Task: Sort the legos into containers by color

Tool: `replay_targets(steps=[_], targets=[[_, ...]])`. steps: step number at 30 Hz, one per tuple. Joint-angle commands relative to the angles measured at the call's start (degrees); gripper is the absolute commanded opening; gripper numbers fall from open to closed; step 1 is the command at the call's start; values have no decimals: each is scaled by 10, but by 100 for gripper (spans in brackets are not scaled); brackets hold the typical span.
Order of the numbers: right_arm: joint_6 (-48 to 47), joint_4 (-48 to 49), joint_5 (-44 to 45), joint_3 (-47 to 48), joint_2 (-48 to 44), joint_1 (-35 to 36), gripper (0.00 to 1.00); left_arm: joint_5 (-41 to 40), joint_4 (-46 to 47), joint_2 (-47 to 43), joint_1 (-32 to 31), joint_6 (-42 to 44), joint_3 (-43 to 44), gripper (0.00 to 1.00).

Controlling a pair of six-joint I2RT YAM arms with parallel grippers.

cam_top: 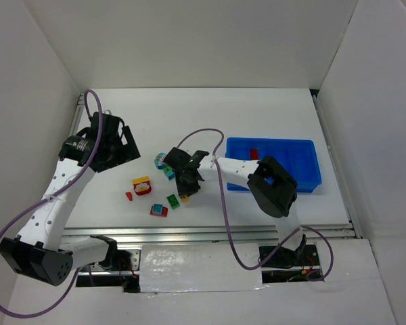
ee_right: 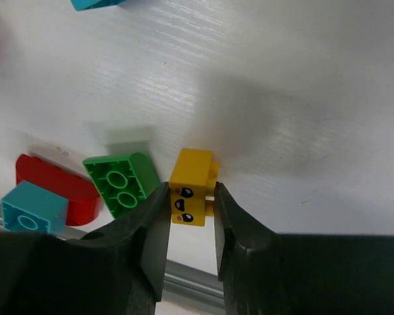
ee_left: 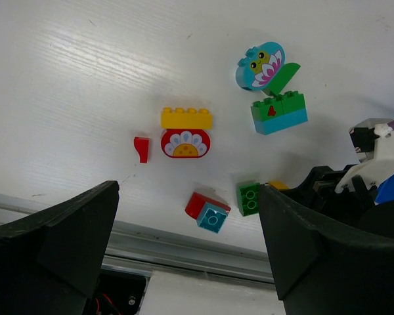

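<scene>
My right gripper (ee_right: 189,205) is shut on a small yellow lego with a printed face (ee_right: 192,184), low over the table beside an upturned green lego (ee_right: 121,184). From above, this gripper (cam_top: 187,186) is left of the blue tray (cam_top: 304,145), whose compartments are the containers; a red lego (cam_top: 254,154) lies in one. My left gripper (cam_top: 122,145) hangs open and empty at the far left. Below its wide-apart jaws (ee_left: 187,197) lie a yellow-and-red lego (ee_left: 186,131), a small red piece (ee_left: 141,148), a red-and-teal lego (ee_left: 208,211) and a green-and-teal one (ee_left: 279,113).
A teal flower-printed piece (ee_left: 259,64) lies beyond the green-and-teal lego. A metal rail (cam_top: 210,233) runs along the table's near edge, close to the loose legos. White walls enclose the table on three sides. A purple cable (cam_top: 223,203) loops from the right arm.
</scene>
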Motion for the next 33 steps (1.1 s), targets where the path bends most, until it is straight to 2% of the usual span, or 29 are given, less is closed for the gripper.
replay_targets(steps=[1,4,5,6,11,15,19,23,27,33], targets=[[1,16,9,-8,-4,-5,25,4,14,1,3,18,1,99],[0,17,12,-12,-15,-6,10,6,15,2,3,18,-2,99],[0,16,15,-14,-17,-9,1,5,16,2,3,18,-3,100],[1,14,15,-18,-25,-10,0,4,18,4,3,16,-4,99],[-9,26,-21,-64,-107,-73,0,-4,23,15,4,8,-6,99],[-48,-15,20,-71,-201,-133,0,-22,35,34,6,7,-13,100],[-76,-40,50,-86,-248,-201,0,-40,28,75,8,8,1,100],[-100,-39,66,-99,-254,-265,0,-66,27,122,8,10,11,99],[-116,-41,59,-85,-228,-298,0,-70,20,171,8,11,35,98],[-116,-51,39,-86,-196,-310,0,-61,29,203,8,13,52,98]])
